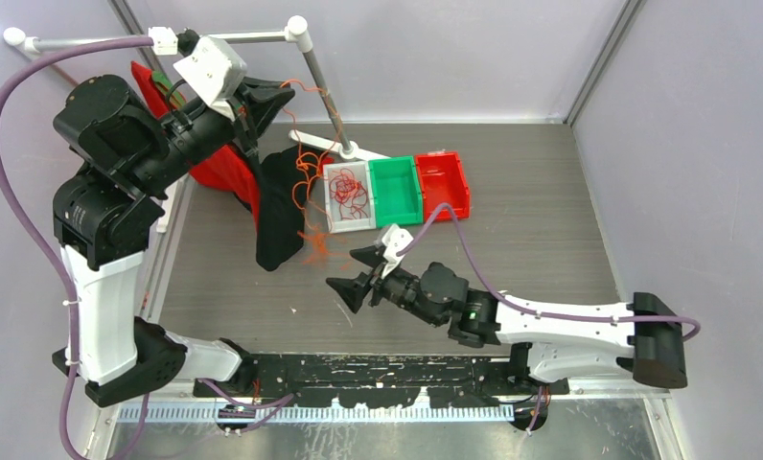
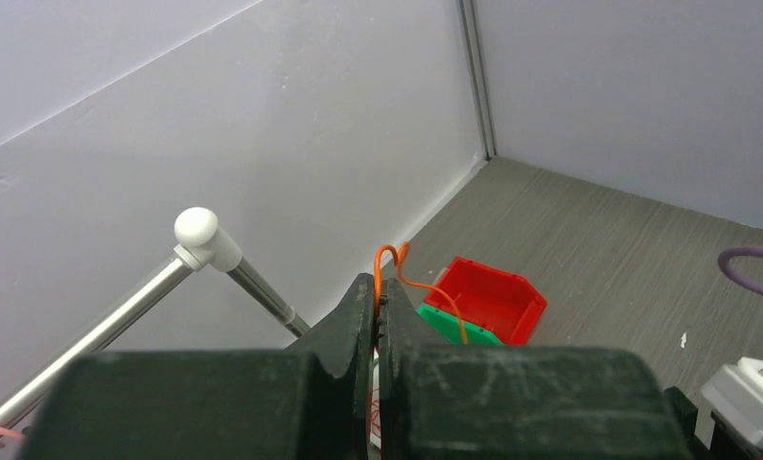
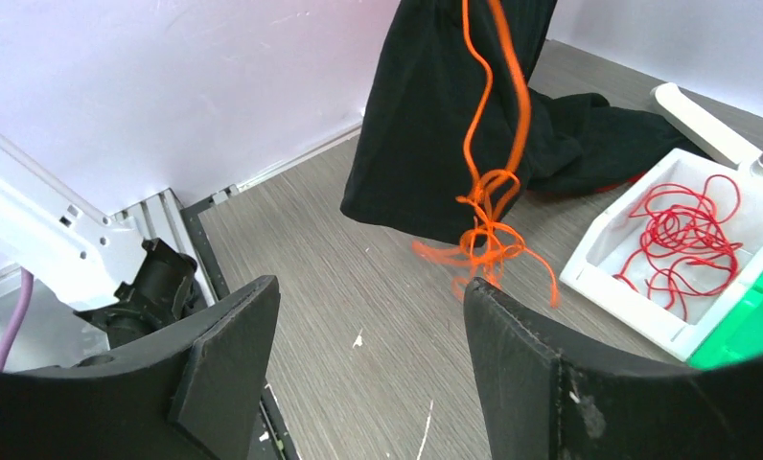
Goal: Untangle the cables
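Ahead of right end effector [image 3: 368,295], orange cable clump [image 3: 488,235]

The table [image 1: 550,192] looks like grey wood-grain laminate — matt and finely streaked. The white bin [image 3: 612,283], green bin [image 1: 397,192] and red bin [image 1: 445,187] are smooth plastic with a slight sheen. The upright rod [image 1: 324,91] is bright polished metal (its cap [image 2: 197,230] is glossy white plastic). The black cloth [image 3: 426,115] hangs soft and matt. The orange cable [image 3: 488,225] is thin and smooth-coated. The right gripper [image 3: 370,292] has matt black fingers [image 3: 521,383], slightly grainy.
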